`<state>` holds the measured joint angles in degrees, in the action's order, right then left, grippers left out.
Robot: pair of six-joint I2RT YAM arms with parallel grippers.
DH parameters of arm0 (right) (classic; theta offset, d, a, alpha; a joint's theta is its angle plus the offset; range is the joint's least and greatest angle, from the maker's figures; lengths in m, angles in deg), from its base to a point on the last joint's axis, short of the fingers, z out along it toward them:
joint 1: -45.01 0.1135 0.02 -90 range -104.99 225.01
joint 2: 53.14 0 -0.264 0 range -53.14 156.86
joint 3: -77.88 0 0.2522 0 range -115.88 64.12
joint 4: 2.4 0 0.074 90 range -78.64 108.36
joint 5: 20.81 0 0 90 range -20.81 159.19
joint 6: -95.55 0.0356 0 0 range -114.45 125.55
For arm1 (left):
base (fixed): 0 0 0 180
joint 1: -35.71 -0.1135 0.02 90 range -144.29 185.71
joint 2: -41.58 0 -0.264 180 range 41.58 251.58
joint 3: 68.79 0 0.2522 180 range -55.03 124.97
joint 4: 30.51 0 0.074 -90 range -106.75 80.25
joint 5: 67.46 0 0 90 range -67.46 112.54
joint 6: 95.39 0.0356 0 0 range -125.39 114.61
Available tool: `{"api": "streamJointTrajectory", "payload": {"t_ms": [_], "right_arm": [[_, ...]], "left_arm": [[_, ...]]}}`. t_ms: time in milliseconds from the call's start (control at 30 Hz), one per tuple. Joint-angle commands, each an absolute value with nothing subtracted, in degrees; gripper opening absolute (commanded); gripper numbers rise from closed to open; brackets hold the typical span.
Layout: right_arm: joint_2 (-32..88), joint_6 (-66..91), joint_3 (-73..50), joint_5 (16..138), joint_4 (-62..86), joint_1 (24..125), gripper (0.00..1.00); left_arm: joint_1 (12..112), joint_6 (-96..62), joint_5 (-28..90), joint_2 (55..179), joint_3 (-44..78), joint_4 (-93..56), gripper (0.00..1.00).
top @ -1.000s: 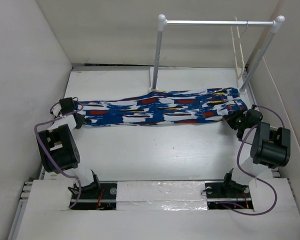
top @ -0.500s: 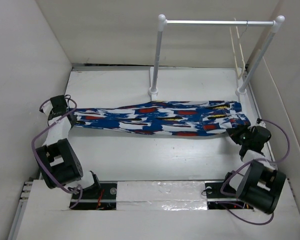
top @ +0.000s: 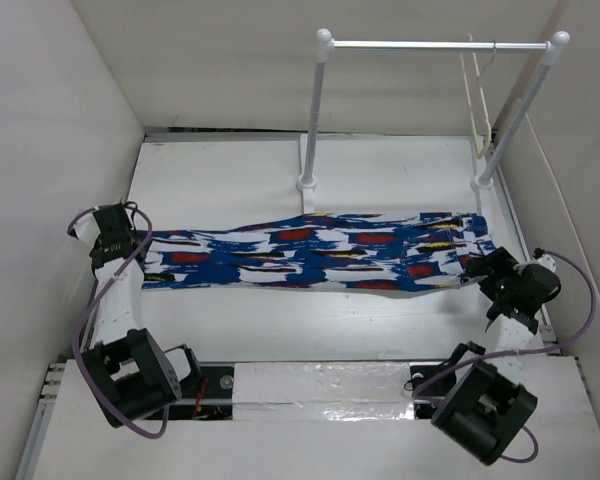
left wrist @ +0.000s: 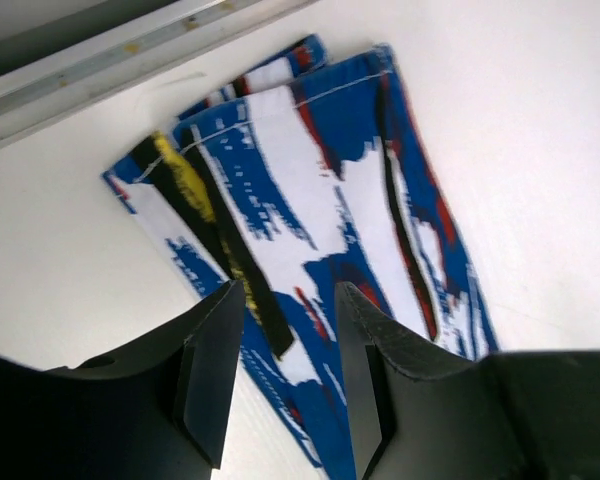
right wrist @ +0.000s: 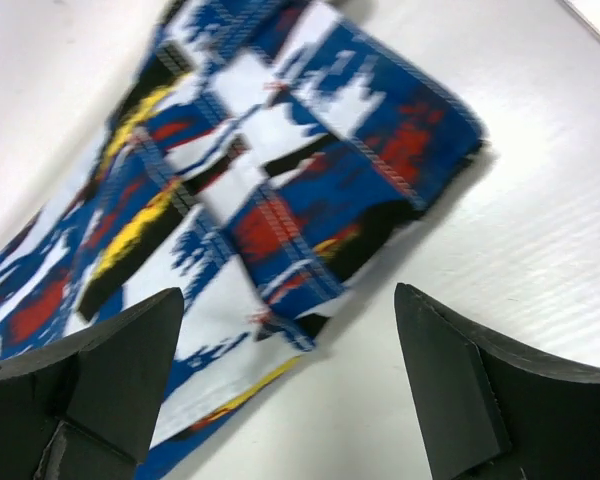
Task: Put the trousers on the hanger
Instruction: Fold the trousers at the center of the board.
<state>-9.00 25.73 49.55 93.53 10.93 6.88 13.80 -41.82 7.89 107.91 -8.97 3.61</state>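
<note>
Left gripper (left wrist: 290,295): jaws apart by a narrow gap, sitting over the cuff end of the soft blue, white, red, black and yellow abstract-print cloth trousers (left wrist: 310,210). Printed cloth filled the gap between the two black fingers (left wrist: 215,370). Both stacked leg hems lay just past the tips, stitched edges visible. Couldn't tell from the wrist view whether the pads touched the cloth.

Right gripper (right wrist: 288,300): jaws wide apart over the waist end. A folded corner of the trousers sat between the two black fingers (right wrist: 120,365), touching neither. Cloth here was heavier looking, with doubled seam stitching and overlapping layers.

In the top view, the trousers lay flat and stretched lengthwise across the smooth white table (top: 310,330), cuffs at the left arm and waist at the right arm. They were just in front of the feet of the tall white two-post rail with a metal bar (top: 435,45).

The thin cream-coloured triangular hanger (top: 477,95) hung by its hook from the right end of that bar, above the table and clear of the trousers.

Only the top view showed the hanger, the rail and the full length of the garment. Only the wrist views showed jaw spacing and the hem and seam detail; in the top view both grippers were just dark shapes at the cloth ends.
</note>
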Motion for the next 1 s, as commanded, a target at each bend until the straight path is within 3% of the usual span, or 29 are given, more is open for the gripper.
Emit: {"api": "streamJointTrajectory", "payload": {"t_ms": [0,67,167,233,433,633,667,733,767,867,967], "right_arm": [[-3.51,22.33,46.19,93.35,12.51,1.36,0.92],[-0.25,22.16,46.36,96.59,9.00,-1.91,0.92],[7.13,21.89,45.58,102.38,6.45,-7.28,0.92],[11.26,25.12,46.09,104.07,0.16,-7.29,0.92],[18.04,31.64,46.46,102.77,-10.17,-3.87,0.90],[24.90,37.17,45.14,99.34,-17.19,2.11,0.80],[25.08,37.54,44.87,98.46,-17.29,2.12,0.69],[24.38,37.72,44.17,96.53,-16.42,3.61,0.57],[24.20,37.63,43.64,95.83,-16.33,4.13,0.32],[21.75,37.45,44.69,98.61,-17.82,4.67,0.00],[13.07,35.09,44.96,102.39,-15.37,6.85,0.00]], "left_arm": [[13.56,-41.52,12.95,104.95,-8.71,0.66,0.39],[17.59,-41.60,14.11,103.55,-8.28,-0.91,0.33],[26.00,-40.82,15.24,100.39,-7.92,-4.86,0.08],[31.64,-41.77,14.73,98.72,-7.84,-6.72,0.00],[54.75,-46.52,9.21,101.16,-8.10,-12.78,0.00],[76.36,-47.67,-2.39,106.60,-9.68,-18.05,0.00],[78.49,-47.76,-3.72,107.49,-9.85,-18.93,0.00],[83.06,-47.76,-6.27,110.03,-10.03,-19.38,0.00],[84.30,-47.93,-7.16,110.83,-10.12,-19.99,0.00],[86.68,-48.28,-9.27,113.56,-10.47,-20.43,0.00],[86.69,-48.81,-9.71,114.88,-11.78,-21.75,0.00]]}}
